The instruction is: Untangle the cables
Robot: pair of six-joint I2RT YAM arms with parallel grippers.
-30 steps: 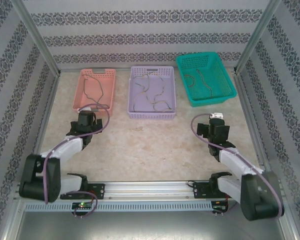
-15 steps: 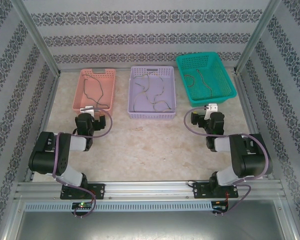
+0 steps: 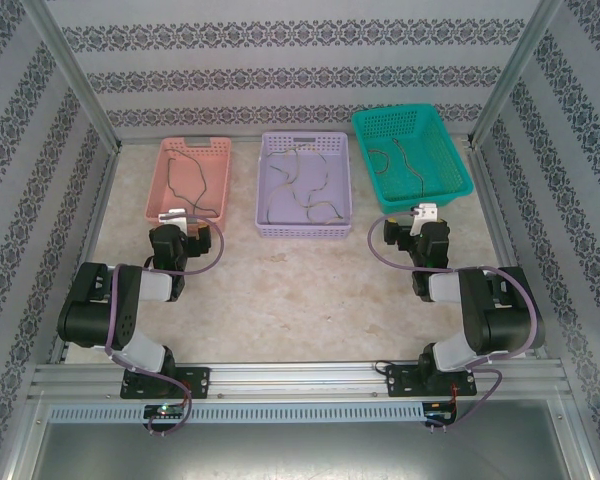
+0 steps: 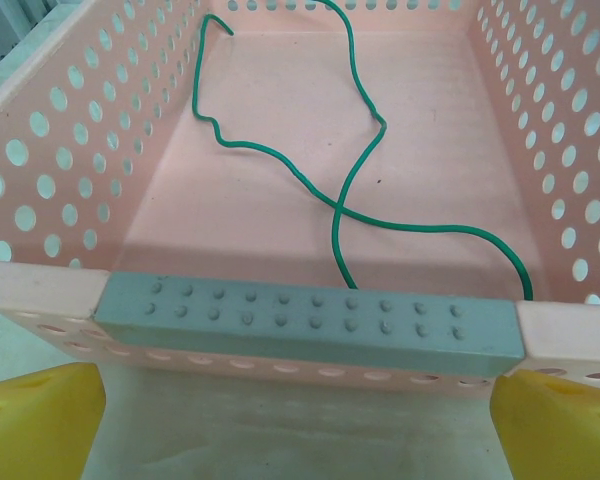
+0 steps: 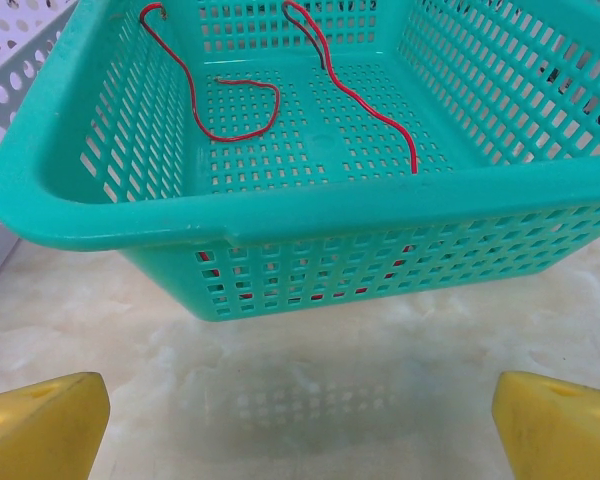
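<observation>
Cables mostly apart: green one alone in pink basket, red ones in teal basket. Several in lilac basket look crossed, probably left to do. My left pincer and right pincer spread, empty, just before baskets.

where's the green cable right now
In the left wrist view the green cable lies loose on the floor of the pink basket, the leftmost of three in the top view, beside the purple basket.

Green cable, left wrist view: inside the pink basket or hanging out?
Inside. The green cable lies loose on the floor of the pink basket, crossing over itself once.
</observation>
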